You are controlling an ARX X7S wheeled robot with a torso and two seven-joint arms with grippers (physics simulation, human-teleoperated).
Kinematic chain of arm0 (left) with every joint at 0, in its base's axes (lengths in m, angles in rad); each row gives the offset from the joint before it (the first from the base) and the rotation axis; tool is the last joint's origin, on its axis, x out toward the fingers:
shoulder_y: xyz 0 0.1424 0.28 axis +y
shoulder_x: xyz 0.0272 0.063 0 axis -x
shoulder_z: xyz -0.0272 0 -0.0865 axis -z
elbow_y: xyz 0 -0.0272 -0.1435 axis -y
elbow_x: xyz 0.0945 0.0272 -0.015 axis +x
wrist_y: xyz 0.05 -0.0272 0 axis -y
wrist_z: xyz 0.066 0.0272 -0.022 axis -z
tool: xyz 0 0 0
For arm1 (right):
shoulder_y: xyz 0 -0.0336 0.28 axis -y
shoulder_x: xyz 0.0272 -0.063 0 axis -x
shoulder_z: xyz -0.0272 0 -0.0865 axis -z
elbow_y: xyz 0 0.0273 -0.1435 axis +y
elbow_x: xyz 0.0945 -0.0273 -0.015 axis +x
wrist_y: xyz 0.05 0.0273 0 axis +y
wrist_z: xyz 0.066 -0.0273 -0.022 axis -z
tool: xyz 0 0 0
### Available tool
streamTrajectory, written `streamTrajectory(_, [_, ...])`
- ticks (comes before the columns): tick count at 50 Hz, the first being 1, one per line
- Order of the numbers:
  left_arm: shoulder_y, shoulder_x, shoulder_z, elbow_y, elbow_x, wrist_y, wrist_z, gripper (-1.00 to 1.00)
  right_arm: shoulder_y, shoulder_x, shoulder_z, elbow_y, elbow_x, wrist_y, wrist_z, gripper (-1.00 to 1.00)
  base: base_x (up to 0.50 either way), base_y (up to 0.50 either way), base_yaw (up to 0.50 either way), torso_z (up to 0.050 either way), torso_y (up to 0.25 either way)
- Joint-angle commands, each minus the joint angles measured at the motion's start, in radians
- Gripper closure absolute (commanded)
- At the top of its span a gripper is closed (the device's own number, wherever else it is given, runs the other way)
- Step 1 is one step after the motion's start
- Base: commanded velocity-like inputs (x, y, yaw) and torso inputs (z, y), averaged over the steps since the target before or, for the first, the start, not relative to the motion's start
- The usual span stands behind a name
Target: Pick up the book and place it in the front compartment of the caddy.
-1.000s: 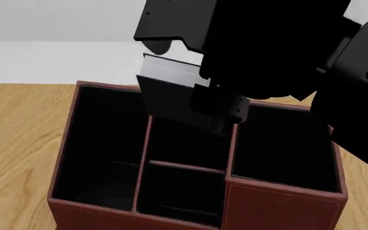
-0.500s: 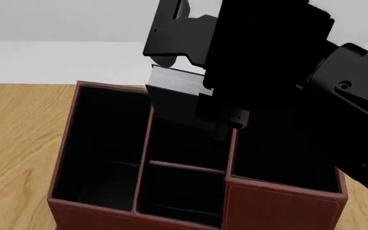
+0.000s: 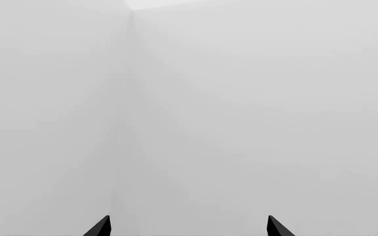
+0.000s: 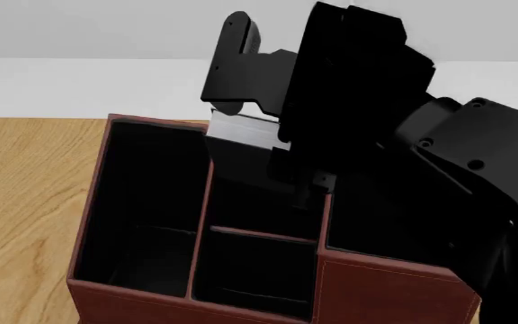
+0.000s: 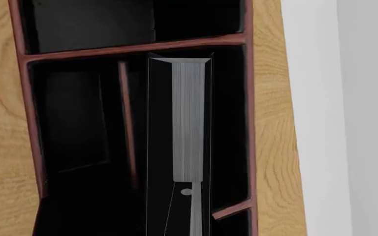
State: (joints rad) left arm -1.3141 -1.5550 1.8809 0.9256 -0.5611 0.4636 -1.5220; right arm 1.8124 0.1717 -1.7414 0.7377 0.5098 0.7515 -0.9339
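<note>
Overhead, we see our right gripper [image 4: 282, 145] clamped on the book [image 4: 245, 152], holding it tilted above the caddy [image 4: 376, 290], with the pale page edge [image 4: 245, 128] facing up and toward 11 o'clock. The book's lower part dips toward the middle column of the caddy, at about 12 o'clock from the small near compartment [image 4: 254, 270], though the dark cover blends with the black interior and we cannot tell whether it touches a divider [image 4: 264, 235] or the floor. Our right arm [image 4: 457, 175] fills the 3 o'clock side of the head view and hides the caddy's far right corner. The caddy stands on a wooden table [image 4: 25, 202].

From the right wrist, we look along the book [image 5: 190, 123]: its grey page block runs down into a narrow black compartment, red dividers [image 5: 126, 123] beside it and a red cross wall [image 5: 136, 49] beyond its end.

Our left gripper [image 3: 187, 228] shows only two dark fingertips [image 3: 100, 227], spread well apart with nothing between them, against a blank pale wall [image 3: 241, 98].
</note>
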Motion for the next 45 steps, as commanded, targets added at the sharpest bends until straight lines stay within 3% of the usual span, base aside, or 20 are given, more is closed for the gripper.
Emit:
streamTrajectory(1, [0.010,0.003,0.002,-0.007,0.005,0.006,-0.004,-1.00,-0.045,-0.042,-0.002,0.114,-0.056,-0.100,0.004,1.00,0.00,0.00,0.00,0.000,0.010])
streamTrajectory(19, [0.024,0.011,0.002,-0.024,0.008,0.016,-0.009,-1.00,-0.150,-0.168,0.001,0.466,-0.105,-0.290,-0.019,1.00,0.00,0.00,0.00,0.001,0.001])
streamTrajectory(29, [0.033,0.014,0.005,-0.032,0.012,0.021,-0.013,-1.00,-0.185,-0.171,0.068,0.488,-0.170,-0.298,-0.016,1.00,0.00,0.00,0.00,0.000,0.001])
streamTrajectory(30, [0.033,0.016,0.004,-0.033,0.011,0.021,-0.013,-1.00,-0.188,-0.171,0.074,0.485,-0.178,-0.296,-0.023,-1.00,0.00,0.00,0.00,0.000,0.000])
streamTrajectory(45, [0.039,0.020,-0.002,-0.035,0.011,0.024,-0.013,-1.00,-0.188,-0.171,0.144,0.485,-0.266,-0.295,-0.036,-1.00,0.00,0.00,0.00,0.000,0.000])
